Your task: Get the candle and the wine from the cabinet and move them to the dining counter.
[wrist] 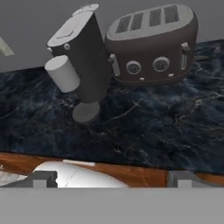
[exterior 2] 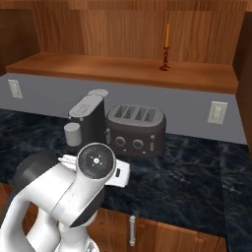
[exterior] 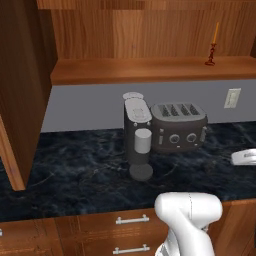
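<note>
Left base view: the candle (exterior: 214, 45) stands upright on the wooden shelf of the open cabinet (exterior: 150, 70), far to the right, set back from the shelf's front edge. It is a thin orange taper in a small dark red holder. It sits high above the black marble countertop (exterior: 75, 170), well apart from the arm's white joint (exterior: 189, 210) at the bottom edge. Below the shelf, a dark coffee machine (exterior: 136, 135) and a four-slot toaster (exterior: 178, 126) stand side by side against the grey wall, with a wall outlet (exterior: 232, 98) to their right.

Right base view: the candle (exterior 2: 166, 47) stands on the cabinet shelf (exterior 2: 123, 69), right of centre, above and behind the toaster (exterior 2: 135, 130). The orange stick is straight and unlit; the holder has a flared foot. The arm (exterior 2: 74, 187) is folded low in front of the countertop (exterior 2: 197, 182), far below the candle.

Hand view: the two finger tips (wrist: 40, 179) of the gripper (wrist: 111, 181) rise at the bottom edge, spread wide with nothing between them. They look over the counter's wooden front edge toward the coffee machine (wrist: 83, 57) and the toaster (wrist: 153, 43) on the veined black top (wrist: 153, 127).
</note>
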You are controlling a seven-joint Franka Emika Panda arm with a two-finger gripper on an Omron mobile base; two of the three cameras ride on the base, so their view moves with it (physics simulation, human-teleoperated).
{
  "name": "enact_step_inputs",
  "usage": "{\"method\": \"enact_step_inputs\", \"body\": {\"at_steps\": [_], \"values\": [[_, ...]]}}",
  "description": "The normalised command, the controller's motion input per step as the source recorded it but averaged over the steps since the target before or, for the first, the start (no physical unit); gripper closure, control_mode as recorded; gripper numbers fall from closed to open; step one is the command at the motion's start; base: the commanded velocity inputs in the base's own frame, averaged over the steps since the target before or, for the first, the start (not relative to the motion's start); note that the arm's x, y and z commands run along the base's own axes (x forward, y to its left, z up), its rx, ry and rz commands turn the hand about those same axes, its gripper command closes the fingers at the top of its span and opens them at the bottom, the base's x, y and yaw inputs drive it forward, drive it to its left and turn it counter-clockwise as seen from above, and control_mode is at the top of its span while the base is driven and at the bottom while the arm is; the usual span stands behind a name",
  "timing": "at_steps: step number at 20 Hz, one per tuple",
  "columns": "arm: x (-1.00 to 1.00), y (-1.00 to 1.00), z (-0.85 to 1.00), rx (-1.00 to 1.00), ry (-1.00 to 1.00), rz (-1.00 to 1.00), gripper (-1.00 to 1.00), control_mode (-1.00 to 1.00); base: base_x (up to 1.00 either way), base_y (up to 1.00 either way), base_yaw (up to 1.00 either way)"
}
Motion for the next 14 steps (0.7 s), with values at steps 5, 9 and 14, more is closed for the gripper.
{"method": "enact_step_inputs", "body": {"at_steps": [5,9,14], "values": [[-0.15,0.01,0.43,0.00,-0.06,-0.07,-1.00,-1.00,0.00,0.00,0.00],[-0.10,0.00,0.45,0.00,0.04,-0.12,-1.00,-1.00,0.00,0.00,0.00],[-0.11,0.00,0.38,0.00,0.09,-0.13,-1.00,-1.00,0.00,0.00,0.00]]}}
